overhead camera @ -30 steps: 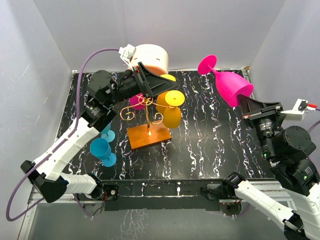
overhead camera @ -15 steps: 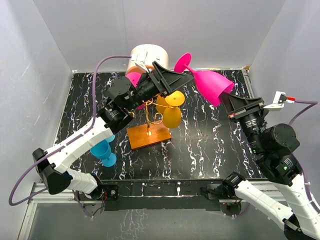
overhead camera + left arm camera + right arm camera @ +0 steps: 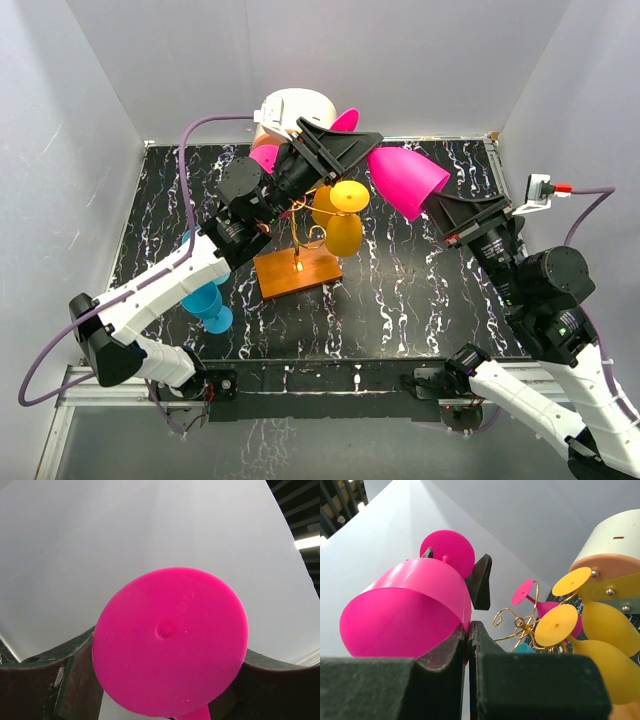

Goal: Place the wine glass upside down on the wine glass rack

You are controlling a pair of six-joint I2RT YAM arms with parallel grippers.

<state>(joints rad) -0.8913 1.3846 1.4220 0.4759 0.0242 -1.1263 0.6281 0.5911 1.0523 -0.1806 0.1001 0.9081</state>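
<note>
Robot test cell of laboratory type. Enclosed on three sides by plain white panels point(image 3: 400, 60) around a black, white-veined table point(image 3: 420, 290). Left arm point(image 3: 160, 285) and right arm point(image 3: 545, 285) bolted to a rail point(image 3: 330, 378) along the near edge, purple cable point(image 3: 183, 150) trailing.

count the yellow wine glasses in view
2. Both hang on the wine glass rack: the upper yellow glass nearer the cream cylinder, the lower yellow glass beneath it. None seems hidden.

Two pink glasses point(image 3: 405, 180) point(image 3: 265, 157), two yellow point(image 3: 345, 235) point(image 3: 322, 205), perhaps two blue point(image 3: 205, 300), one rack point(image 3: 297, 272), one cylinder point(image 3: 300, 105).
</note>
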